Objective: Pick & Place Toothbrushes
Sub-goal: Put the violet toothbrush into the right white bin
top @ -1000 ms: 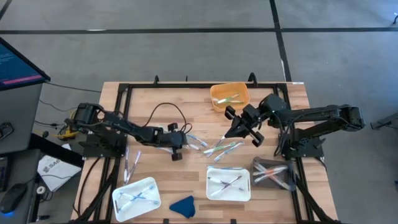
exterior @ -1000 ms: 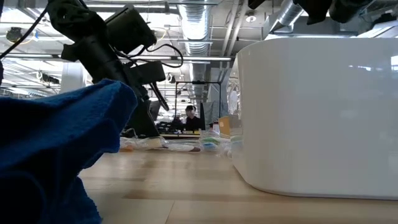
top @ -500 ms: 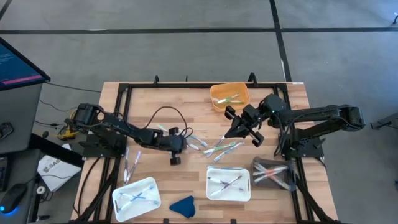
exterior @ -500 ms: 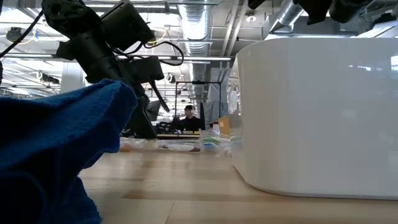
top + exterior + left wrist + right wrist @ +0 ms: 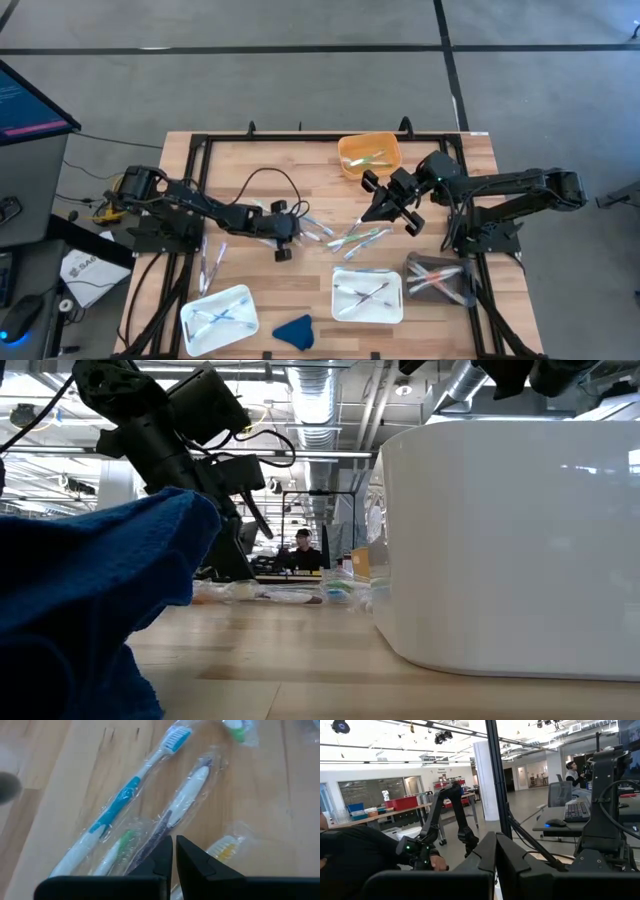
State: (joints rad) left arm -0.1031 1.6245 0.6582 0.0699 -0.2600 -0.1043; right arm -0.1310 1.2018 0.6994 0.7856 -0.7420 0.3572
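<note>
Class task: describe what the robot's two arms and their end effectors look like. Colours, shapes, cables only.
Both arms are dark, slim and jointed. The left arm carries a black cable looping above it. The left end effector has two black, wedge-shaped fingers tapering to flat tips. The right end effector has the same black pair. The right arm looks glossy black.

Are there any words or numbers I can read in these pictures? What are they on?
Only a few letters can be read.
Paper sheet on the floor left of the table: a dark printed logo, partly readable as "SAG".
Screen at the far left: lines of text, too small to read.
Wrapped toothbrushes in the left wrist view: no print shows on the handles or the clear wrappers.
</note>
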